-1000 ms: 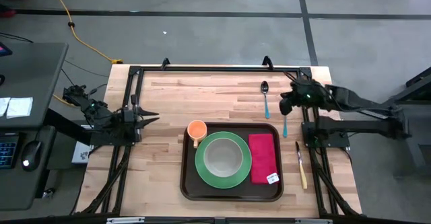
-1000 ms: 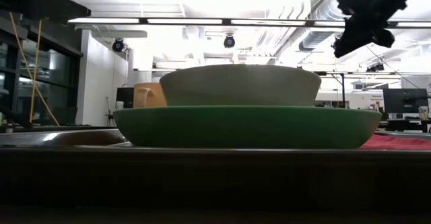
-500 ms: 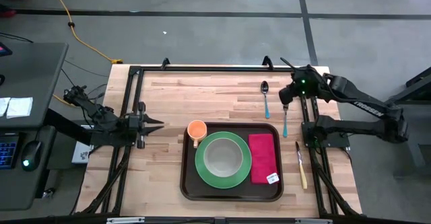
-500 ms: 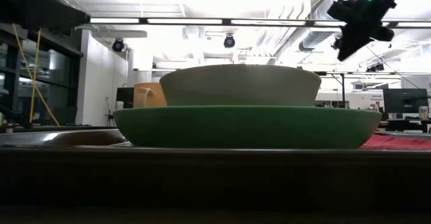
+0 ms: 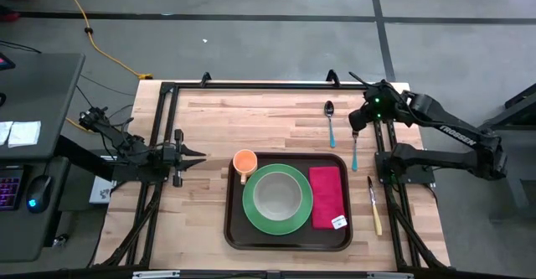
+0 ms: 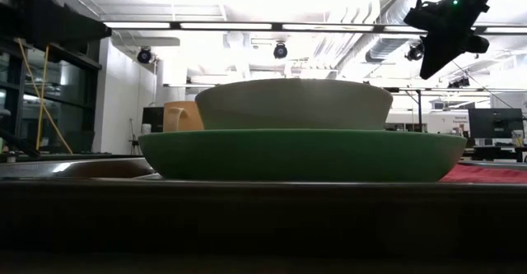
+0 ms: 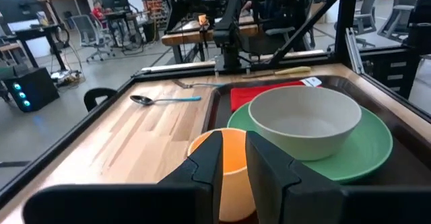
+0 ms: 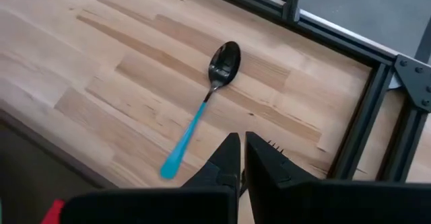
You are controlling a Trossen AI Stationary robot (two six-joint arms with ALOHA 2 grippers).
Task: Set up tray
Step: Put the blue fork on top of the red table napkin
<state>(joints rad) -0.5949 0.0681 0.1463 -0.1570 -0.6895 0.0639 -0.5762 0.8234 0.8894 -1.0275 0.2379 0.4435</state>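
Observation:
The dark brown tray point(image 5: 236, 230) lies at the table's near middle. On it a green plate point(image 5: 251, 204) carries a pale bowl point(image 5: 278, 195). An orange cup point(image 5: 244, 162) stands in its far left corner and a red napkin point(image 5: 327, 197) lies on its right side. My left gripper point(image 5: 199, 155) is open and level at the table's left, pointing at the cup point(image 7: 232, 173) from a short way off. My right gripper point(image 5: 355, 131) is shut and hangs high point(image 6: 432, 67) over the far right, slanting down between a blue-handled spoon point(image 8: 202, 116) and a fork point(image 5: 354, 152).
The spoon point(image 5: 331, 121) and fork lie on bare wood beyond the tray's far right corner. A knife point(image 5: 374, 205) lies along the table's right edge. A black frame point(image 5: 251, 86) runs around the table. Bare wood stretches left of and beyond the tray.
My left gripper has sunk and shifted a little toward the near edge, still pointing at the cup. My right arm has swung slightly toward the far edge and its gripper has tipped, staying shut. Nothing on the table has moved.

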